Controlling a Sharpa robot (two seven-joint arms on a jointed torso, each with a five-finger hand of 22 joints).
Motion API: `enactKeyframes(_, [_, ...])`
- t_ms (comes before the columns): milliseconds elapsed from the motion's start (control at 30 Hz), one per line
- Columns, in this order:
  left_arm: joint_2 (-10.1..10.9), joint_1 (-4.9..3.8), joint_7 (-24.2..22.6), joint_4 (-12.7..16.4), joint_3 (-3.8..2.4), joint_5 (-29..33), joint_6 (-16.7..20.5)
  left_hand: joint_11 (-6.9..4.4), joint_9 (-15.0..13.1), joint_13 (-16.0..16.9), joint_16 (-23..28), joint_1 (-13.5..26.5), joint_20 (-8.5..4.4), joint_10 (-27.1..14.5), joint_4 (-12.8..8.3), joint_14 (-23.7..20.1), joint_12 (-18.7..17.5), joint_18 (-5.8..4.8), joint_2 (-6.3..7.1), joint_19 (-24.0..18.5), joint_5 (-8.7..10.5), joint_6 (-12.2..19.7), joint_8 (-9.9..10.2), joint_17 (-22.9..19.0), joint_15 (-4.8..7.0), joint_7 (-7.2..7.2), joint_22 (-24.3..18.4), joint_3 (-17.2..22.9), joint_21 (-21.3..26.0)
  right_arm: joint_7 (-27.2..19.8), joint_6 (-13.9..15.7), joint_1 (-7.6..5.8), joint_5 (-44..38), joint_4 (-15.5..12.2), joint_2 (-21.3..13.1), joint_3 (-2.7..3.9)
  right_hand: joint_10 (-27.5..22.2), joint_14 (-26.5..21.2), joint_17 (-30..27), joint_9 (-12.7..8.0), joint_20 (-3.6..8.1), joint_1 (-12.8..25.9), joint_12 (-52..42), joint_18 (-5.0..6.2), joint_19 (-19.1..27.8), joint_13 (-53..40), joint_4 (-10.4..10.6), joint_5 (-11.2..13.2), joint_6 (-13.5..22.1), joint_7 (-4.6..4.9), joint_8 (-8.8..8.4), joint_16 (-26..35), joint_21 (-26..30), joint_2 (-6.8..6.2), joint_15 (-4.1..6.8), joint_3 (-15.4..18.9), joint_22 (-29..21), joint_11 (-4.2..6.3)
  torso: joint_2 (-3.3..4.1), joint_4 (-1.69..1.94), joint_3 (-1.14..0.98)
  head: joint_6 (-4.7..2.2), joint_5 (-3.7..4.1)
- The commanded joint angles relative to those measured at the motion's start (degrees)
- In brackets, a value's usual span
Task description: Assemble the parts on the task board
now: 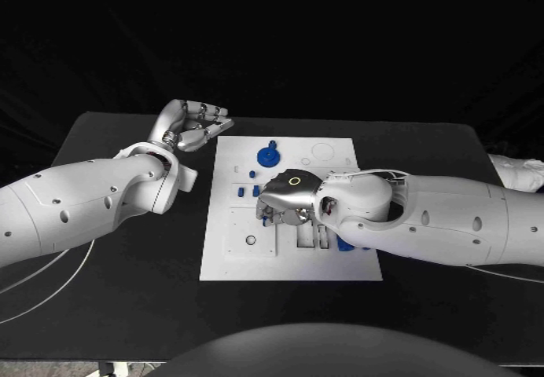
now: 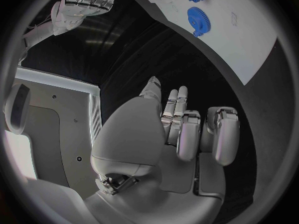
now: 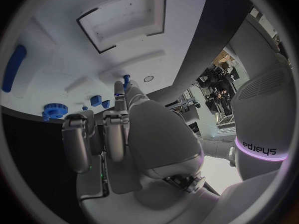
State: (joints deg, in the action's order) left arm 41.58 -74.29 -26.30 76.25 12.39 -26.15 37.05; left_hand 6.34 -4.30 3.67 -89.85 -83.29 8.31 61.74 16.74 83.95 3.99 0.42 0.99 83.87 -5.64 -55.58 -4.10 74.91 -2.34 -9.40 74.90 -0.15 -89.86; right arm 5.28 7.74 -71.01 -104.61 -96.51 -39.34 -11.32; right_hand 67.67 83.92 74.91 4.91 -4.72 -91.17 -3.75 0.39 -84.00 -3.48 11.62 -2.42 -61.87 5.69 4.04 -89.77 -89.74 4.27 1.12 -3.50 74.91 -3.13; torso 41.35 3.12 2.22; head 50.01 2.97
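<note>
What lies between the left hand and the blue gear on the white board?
In the head view only bare surface lies between the left hand and the blue gear: black table, then the white task board.

Head camera looks down at a slant; both wrist cameras closely share the task board [image 1: 289, 251].

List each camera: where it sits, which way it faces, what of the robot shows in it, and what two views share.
Head view: on the robot's head, facing down at the task board; both arms show, the left hand off the board, the right hand over it.
Left wrist view: behind the left hand, facing the black table and the board's edge.
Right wrist view: behind the right hand, facing the board.
Shared: the blue gear.
</note>
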Motion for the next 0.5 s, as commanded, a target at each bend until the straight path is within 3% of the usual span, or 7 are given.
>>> enactKeyframes(33, [-0.2,-0.01,-0.6,0.0,-0.05,-0.3,-0.5,-0.01,0.1,0.0,-0.1,0.1,0.06,0.2,0.0,6.1,0.2,-0.42,-0.64,6.1,-0.21,-0.4,0.2,15.1,-0.05,0.04,15.1,-0.4,-0.1,0.2,-1.7,0.12,-0.8,-0.1,-0.1,-0.07,-0.9,6.1,15.1,-0.3,-0.63,0.2,0.4,-0.39,-6.0,0.1,0.3,-0.3,1.0,-0.08,-0.43,-0.2,-0.3,-0.83,-0.36,-0.1,15.1,-0.09,0.05,-0.02,0.02,-0.01,0.04])
enactKeyframes(200, [-0.2,-0.01,-0.6,0.0,-0.05,-0.3,-0.5,-0.01,0.1,0.0,-0.1,0.1,0.06,0.2,0.0,6.1,0.2,-0.42,-0.64,6.1,-0.21,-0.4,0.2,15.1,-0.05,0.04,15.1,-0.4,-0.1,0.4,-2.0,0.13,-0.8,-0.1,-0.2,-0.07,-2.4,6.1,15.1,-0.8,-1.6,1.1,0.3,-0.39,-6.0,0.0,0.9,-0.3,3.1,-1.29,-0.55,-0.2,-0.3,-1.68,-2.06,0.1,15.1,-1.49,0.03,-0.04,0.01,-0.01,0.06])
enactKeyframes(500, [-0.3,-0.01,-0.6,-0.1,-0.06,-0.3,-0.5,-0.01,0.1,0.0,-0.1,0.1,0.06,0.2,0.0,6.1,0.2,-0.42,-0.64,6.1,-0.21,-0.4,0.2,15.1,-0.05,0.04,15.1,-0.4,-0.1,0.3,-1.4,0.13,-0.7,-0.1,-0.3,-0.08,-3.5,6.1,15.1,-1.0,-2.52,2.7,0.3,-0.39,-6.0,0.0,1.7,-0.3,4.6,-1.66,-0.47,-0.2,-0.3,-2.89,-3.19,0.9,15.1,-2.56,0.01,0.04,0.0,-0.01,0.13])
